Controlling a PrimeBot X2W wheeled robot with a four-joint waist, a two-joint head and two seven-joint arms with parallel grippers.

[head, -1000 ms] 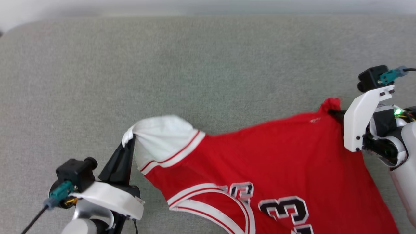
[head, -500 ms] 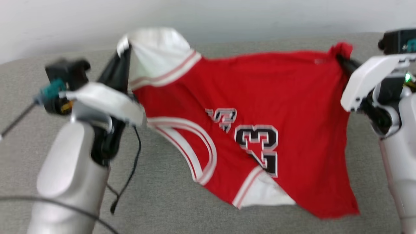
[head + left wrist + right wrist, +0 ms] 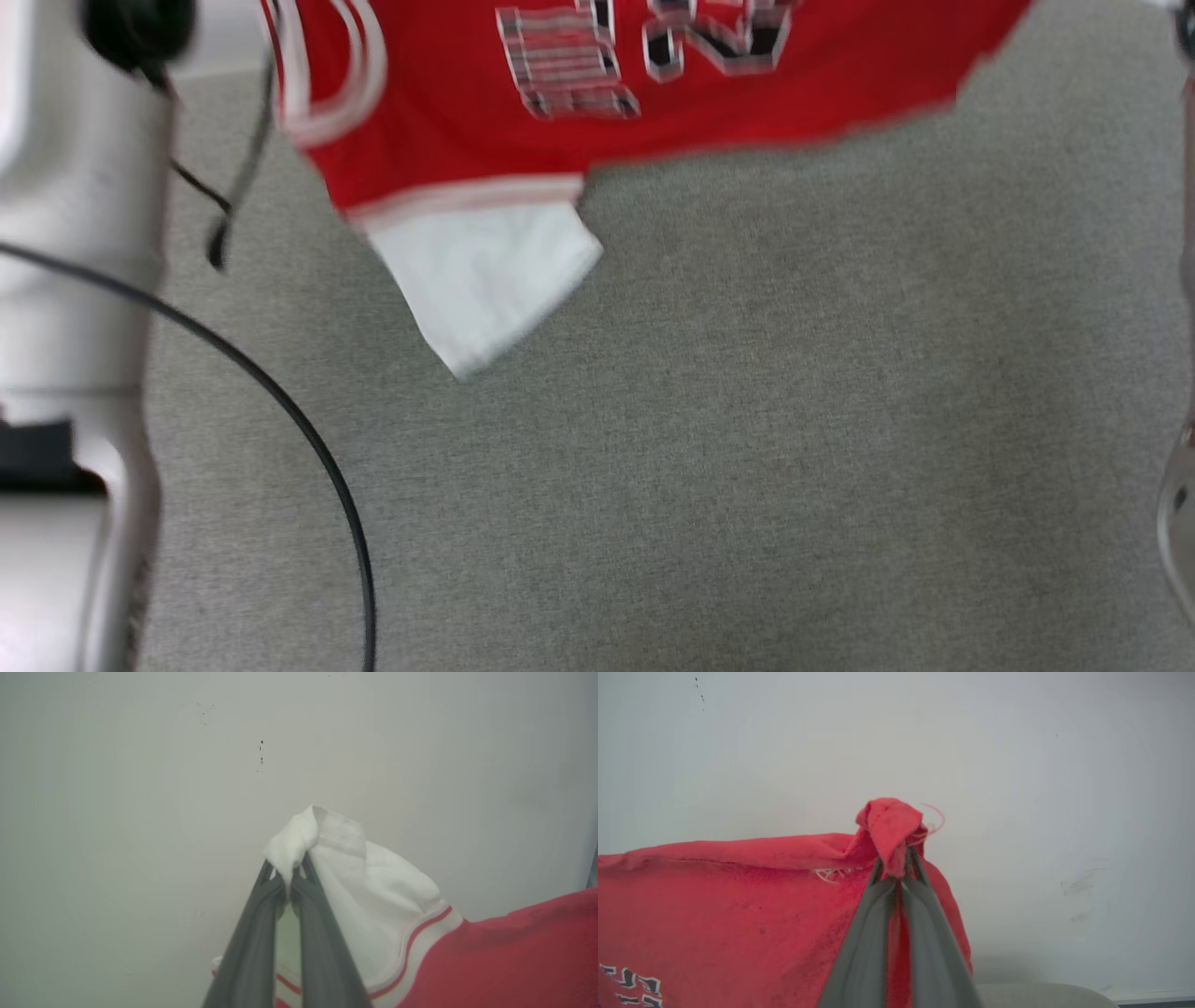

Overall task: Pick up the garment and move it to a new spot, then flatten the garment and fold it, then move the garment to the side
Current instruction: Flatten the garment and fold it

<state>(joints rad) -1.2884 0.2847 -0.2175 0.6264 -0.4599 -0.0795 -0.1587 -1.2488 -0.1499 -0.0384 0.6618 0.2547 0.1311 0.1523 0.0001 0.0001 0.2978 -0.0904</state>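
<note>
The garment [image 3: 597,131], a red jersey with white sleeves and black lettering, hangs in the air across the top of the head view, one white sleeve [image 3: 481,275] dangling over the grey surface. In the left wrist view my left gripper [image 3: 288,870] is shut on a bunched white sleeve [image 3: 364,886] of the garment. My right gripper [image 3: 899,858], seen from its wrist, is shut on a bunched red corner [image 3: 889,826] of the garment [image 3: 738,905], whose cloth stretches away to the left. Both grippers face a pale wall.
A grey fabric surface [image 3: 747,420] spreads below the hanging cloth. My pale left arm [image 3: 75,280] fills the head view's left edge, with a black cable [image 3: 308,448] looping down beside it. A pale wall [image 3: 140,788] stands behind.
The garment has been lifted off the grey surface and now hangs high, stretched between both grippers. My arms have moved up and away, so the garment sits at the head view's top edge.
</note>
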